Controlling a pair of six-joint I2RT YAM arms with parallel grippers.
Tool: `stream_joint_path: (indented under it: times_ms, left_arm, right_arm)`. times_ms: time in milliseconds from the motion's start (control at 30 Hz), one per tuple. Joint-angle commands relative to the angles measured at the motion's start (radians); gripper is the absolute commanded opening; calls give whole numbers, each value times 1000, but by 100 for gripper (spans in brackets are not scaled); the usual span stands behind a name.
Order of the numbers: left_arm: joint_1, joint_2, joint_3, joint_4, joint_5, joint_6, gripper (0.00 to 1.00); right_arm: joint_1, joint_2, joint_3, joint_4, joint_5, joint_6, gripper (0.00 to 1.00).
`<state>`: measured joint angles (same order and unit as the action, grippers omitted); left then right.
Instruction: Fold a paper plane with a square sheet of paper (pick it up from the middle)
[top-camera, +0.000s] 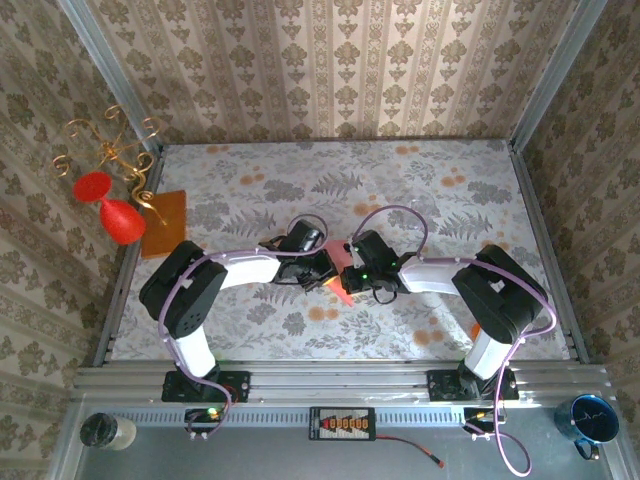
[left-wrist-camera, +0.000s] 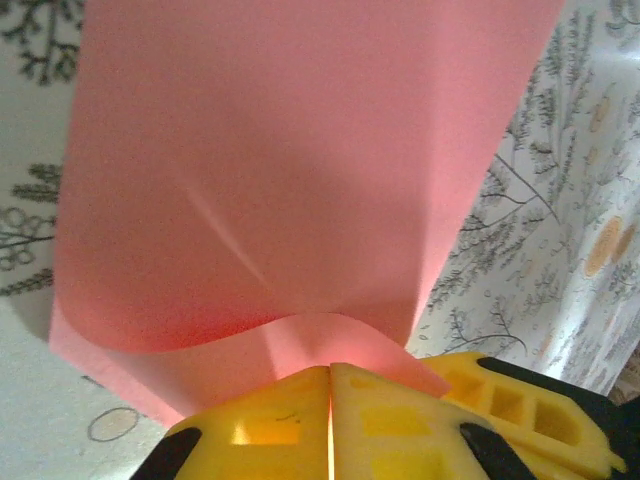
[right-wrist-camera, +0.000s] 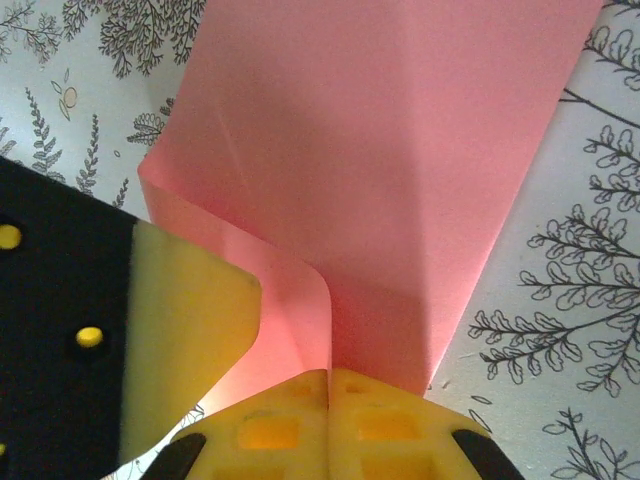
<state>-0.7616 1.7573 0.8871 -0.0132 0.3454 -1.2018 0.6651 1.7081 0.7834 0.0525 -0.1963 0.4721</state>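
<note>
Left end effector (left-wrist-camera: 330, 385) and right end effector (right-wrist-camera: 328, 385) both clamp the square sheet of paper (left-wrist-camera: 300, 180) (curling at each pinch) over the tabletop (top-camera: 420, 200) centre. Move in sync, align edges, then crease.

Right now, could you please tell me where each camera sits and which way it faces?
Top external: fixed above and behind the bases, looking down on the table; both arms show, left gripper and right gripper meeting mid-table.
Left wrist: on the left wrist, looking along its own yellow fingers, shut on the pink sheet.
Right wrist: on the right wrist, looking along its own yellow fingers, shut on that sheet.
Shared: both wrist views show that sheet over the table.
</note>
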Motion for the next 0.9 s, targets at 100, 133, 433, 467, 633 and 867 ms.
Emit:
stream_joint_path:
  times_ms: [100, 133, 433, 467, 633, 867]
  left_arm:
    - [-12, -14, -32, -10, -22, -31, 9]
    - [-11, -16, -33, -11, -23, -29, 9]
    - [-11, -42, -22, -10, -26, -16, 9]
    - [-11, -45, -22, -15, -28, -12, 9]
    - [-12, -62, -38, -22, -32, -12, 9]
    - [-12, -40, -46, -22, -26, -7, 9]
  right_arm:
    - [-2, 35, -3, -60, -2, -2, 7]
    - [-2, 35, -4, -61, -1, -2, 7]
    - [-2, 42, -1, -64, 0, -2, 7]
    - [-2, 42, -1, -64, 0, -2, 7]
    - [-2, 42, -3, -65, 3, -1, 7]
    - [-2, 48, -2, -66, 3, 0, 7]
